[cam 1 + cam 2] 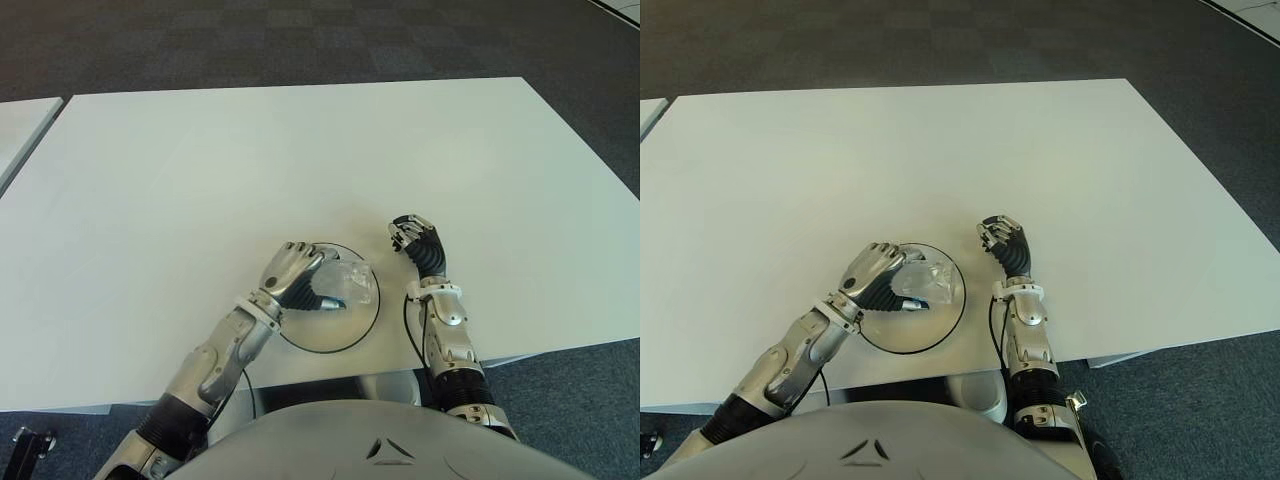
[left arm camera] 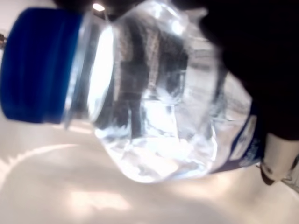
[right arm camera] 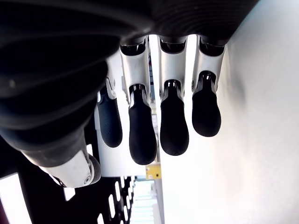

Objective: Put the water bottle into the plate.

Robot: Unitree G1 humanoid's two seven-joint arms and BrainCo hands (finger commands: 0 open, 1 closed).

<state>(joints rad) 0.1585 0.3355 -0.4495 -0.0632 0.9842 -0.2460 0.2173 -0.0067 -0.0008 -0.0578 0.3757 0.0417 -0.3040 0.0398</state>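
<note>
A clear water bottle (image 1: 355, 285) with a blue cap (image 2: 37, 65) lies tilted on its side over the white, dark-rimmed plate (image 1: 330, 350) near the table's front edge. My left hand (image 1: 300, 278) is curled around the bottle from the left side of the plate. In the left wrist view the bottle (image 2: 154, 116) fills the frame, with the plate's white surface (image 2: 70, 186) just beneath it; I cannot tell whether they touch. My right hand (image 1: 415, 238) shows just right of the plate, its fingers (image 3: 175, 130) relaxed and holding nothing.
The white table (image 1: 300, 160) stretches wide beyond the plate. A second white table's corner (image 1: 20, 120) shows at the far left. Dark carpet (image 1: 300, 40) surrounds them. A black cable (image 1: 410, 320) loops beside my right wrist at the front edge.
</note>
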